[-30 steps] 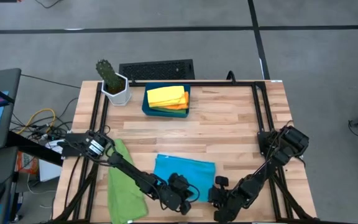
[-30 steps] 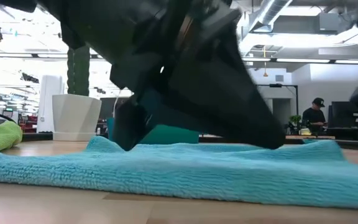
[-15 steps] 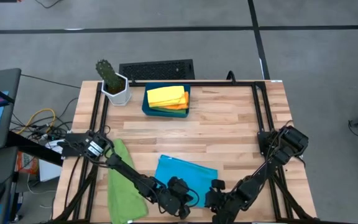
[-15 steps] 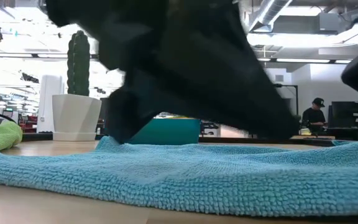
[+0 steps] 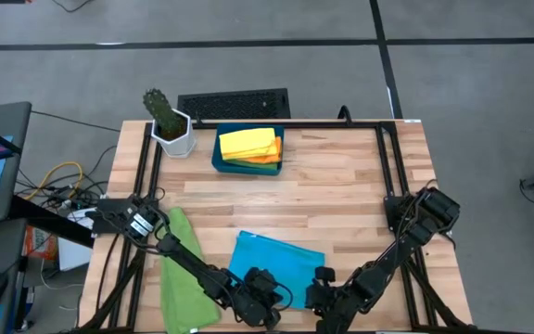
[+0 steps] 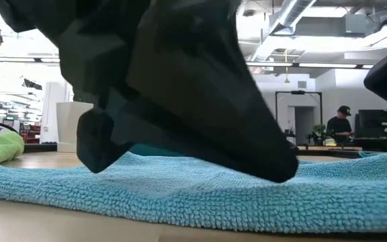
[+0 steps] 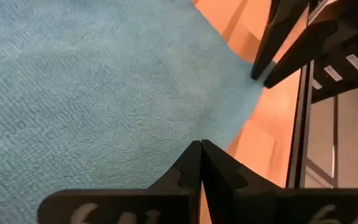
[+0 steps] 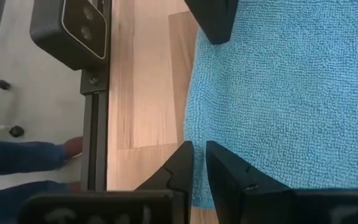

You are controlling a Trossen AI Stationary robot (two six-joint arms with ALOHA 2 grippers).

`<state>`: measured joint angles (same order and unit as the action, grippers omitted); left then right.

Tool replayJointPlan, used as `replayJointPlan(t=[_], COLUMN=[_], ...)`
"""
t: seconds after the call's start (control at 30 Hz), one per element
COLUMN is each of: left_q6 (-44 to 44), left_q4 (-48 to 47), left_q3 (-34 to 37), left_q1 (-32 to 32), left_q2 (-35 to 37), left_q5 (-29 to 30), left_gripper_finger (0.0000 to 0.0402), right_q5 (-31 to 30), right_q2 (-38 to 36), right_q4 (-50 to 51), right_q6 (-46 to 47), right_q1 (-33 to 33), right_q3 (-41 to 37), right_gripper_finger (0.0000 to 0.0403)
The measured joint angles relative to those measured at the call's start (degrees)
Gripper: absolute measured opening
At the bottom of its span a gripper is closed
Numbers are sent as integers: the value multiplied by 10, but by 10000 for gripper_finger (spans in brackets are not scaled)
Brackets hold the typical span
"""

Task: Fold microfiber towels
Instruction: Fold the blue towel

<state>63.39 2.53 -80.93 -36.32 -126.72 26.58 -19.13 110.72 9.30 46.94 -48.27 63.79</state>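
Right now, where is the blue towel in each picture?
High view: the blue towel lies near the table's front edge, between both hands.
Low view: it stretches across the whole bottom.
Left wrist view: it fills most of the picture.
Right wrist view: it covers the right side.
Shared landmark: the wooden table.

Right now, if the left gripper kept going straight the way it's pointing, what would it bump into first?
Probably the sky-blue towel. The shut left gripper points out over it, with the right gripper farther ahead at the towel's edge, though depth is hard to judge.
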Motion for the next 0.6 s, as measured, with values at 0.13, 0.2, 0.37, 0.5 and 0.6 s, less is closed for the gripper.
replayJointPlan(t=[0.13, 0.2, 0.37, 0.5, 0.6], left_q6=[1, 1, -1, -4, -28], left_q4=[-10, -21, -43, -47, -54], left_q3=[0, 0, 0, -3, -17], left_q1=[0, 0, 4, 14, 21], left_q2=[0, 0, 0, 12, 21], left_q5=[-6, -12, -22, -9, -7], left_gripper_finger=[0, 0, 0, 0, 0], right_q5=[11, 12, 18, 8, -37], right_q2=[0, 0, -1, -29, -53], right_q4=[-3, -4, -4, 24, 81], right_q6=[-3, -3, -19, -9, -6], right_q1=[-1, -1, -1, 2, 14], right_q3=[0, 0, 0, 0, 1], right_gripper_finger=[65, 56, 18, 9, 14])
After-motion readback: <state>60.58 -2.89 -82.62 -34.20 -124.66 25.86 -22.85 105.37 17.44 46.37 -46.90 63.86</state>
